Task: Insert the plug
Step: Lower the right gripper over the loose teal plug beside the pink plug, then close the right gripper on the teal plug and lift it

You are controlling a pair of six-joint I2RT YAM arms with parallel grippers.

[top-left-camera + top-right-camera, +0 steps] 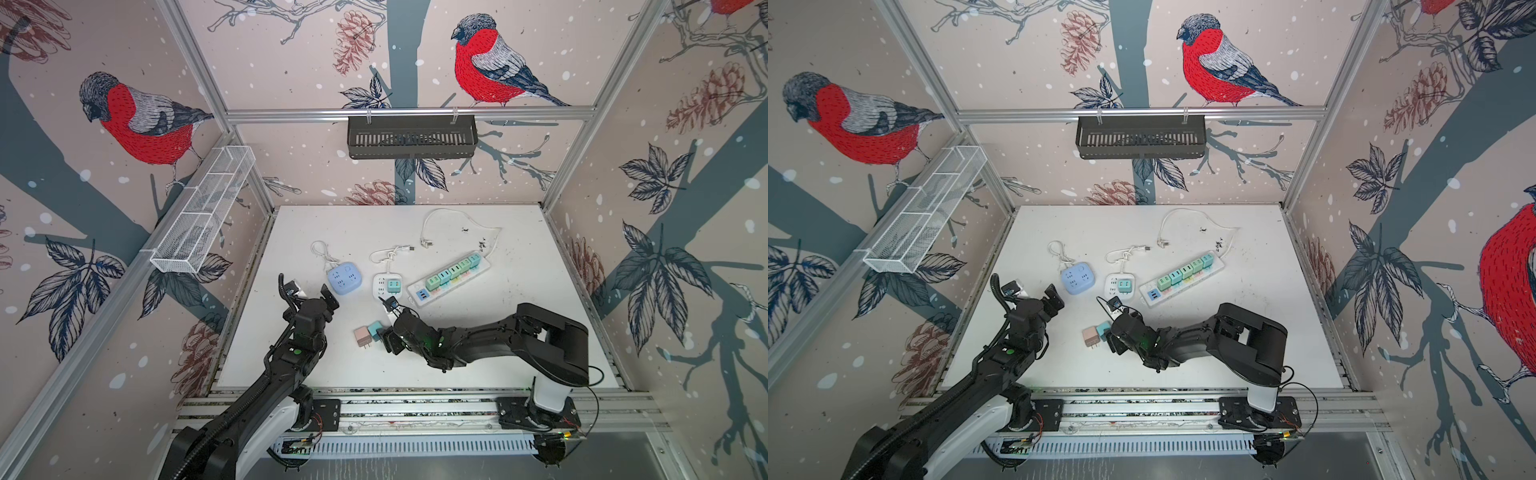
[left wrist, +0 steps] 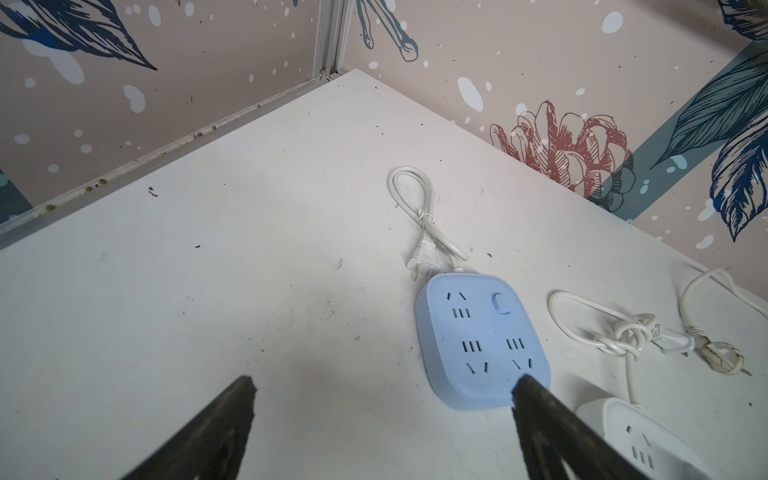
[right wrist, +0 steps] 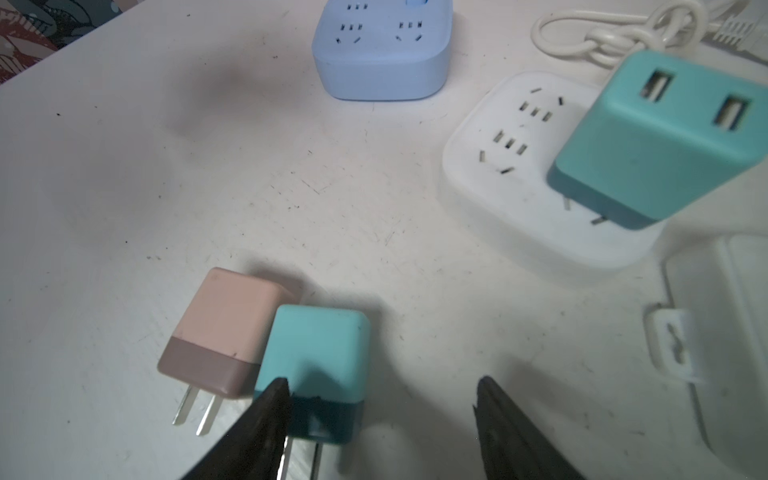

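Observation:
A teal plug [image 3: 316,357] lies on its side on the white table [image 3: 124,166], touching a pink plug [image 3: 224,328]; both show in both top views, teal [image 1: 375,330] and pink [image 1: 361,336]. My right gripper [image 3: 382,382] is low over the teal plug, open. One fingertip [image 3: 278,395] sits at the plug's edge beside the pink one, and the other stands well clear of it. My left gripper [image 2: 384,380] hangs open and empty just in front of the blue socket block [image 2: 482,336].
A white square socket block [image 3: 519,166] holds another teal plug [image 3: 660,137], seated flat with its prongs hidden. A long power strip [image 1: 449,278] carries several plugs. White cords [image 1: 457,224] lie behind. A wire basket [image 1: 203,212] and a black shelf [image 1: 411,137] hang on the walls.

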